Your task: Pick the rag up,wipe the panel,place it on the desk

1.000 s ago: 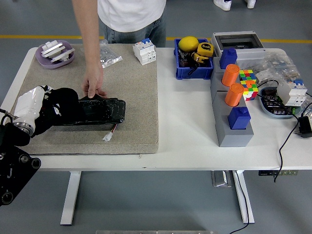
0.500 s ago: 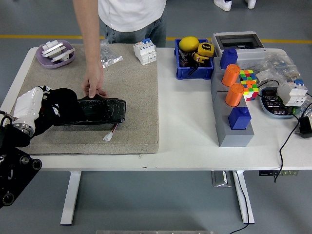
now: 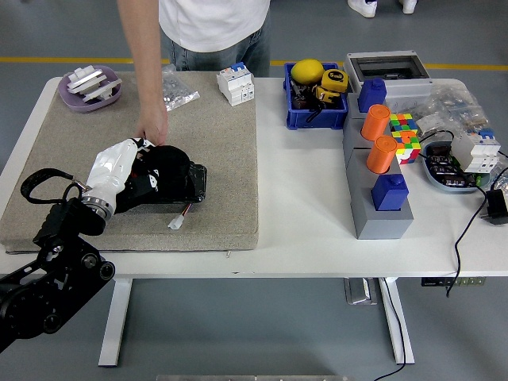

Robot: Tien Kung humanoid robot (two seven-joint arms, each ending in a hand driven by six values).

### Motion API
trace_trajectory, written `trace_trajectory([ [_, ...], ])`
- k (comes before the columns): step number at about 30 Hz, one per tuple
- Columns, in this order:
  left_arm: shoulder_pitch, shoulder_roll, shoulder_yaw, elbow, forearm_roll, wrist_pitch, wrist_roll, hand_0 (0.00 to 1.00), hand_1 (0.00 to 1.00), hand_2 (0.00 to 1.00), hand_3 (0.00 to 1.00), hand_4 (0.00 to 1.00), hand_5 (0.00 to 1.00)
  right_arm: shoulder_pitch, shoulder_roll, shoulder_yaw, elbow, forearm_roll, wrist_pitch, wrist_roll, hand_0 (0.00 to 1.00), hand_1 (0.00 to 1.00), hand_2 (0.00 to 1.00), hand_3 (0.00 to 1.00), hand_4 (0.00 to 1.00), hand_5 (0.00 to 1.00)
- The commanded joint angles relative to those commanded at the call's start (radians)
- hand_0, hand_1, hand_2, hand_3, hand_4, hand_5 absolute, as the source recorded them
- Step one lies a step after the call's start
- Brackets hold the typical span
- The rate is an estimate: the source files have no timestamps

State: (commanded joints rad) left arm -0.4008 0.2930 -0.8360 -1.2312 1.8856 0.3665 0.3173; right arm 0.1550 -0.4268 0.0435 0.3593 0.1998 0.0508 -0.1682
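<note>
Black rag (image 3: 168,165) gripped under left hand (image 3: 151,171), panel (image 3: 186,183) lengthwise left-right, person's hand (image 3: 152,129) steadying it.

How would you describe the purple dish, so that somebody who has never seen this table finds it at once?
Start from the beige mat that covers the left part of the white table. Go to the mat's far left corner: the purple dish sits there. It is the only purple, shallow, round thing, and it holds white parts.
</note>
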Motion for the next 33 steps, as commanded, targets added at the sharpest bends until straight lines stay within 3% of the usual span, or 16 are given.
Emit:
trace_trajectory([
  [9,-0.051,-0.038,0.09,-0.03,-0.022,0.004,0.001,0.238,0.459,0.577,0.531,0.263,0.002,0.002,-0.002,-0.007,0.001,0.003,0.001,0.0,0.765,0.69,0.711,0.676,0.998,0.522],
  [14,-0.058,-0.053,0.104,-0.024,-0.025,0.007,0.002,0.236,0.459,0.577,0.53,0.26,0.002,0.004,-0.002,-0.007,0.001,0.003,0.002,0.0,0.766,0.69,0.71,0.677,0.998,0.522],
  [33,-0.002,-0.017,-0.014,0.017,0.011,0.008,0.009,0.238,0.458,0.575,0.53,0.267,0.002,0.0,-0.002,-0.006,0.001,0.005,0.004,0.0,0.767,0.69,0.71,0.676,0.998,0.521],
])
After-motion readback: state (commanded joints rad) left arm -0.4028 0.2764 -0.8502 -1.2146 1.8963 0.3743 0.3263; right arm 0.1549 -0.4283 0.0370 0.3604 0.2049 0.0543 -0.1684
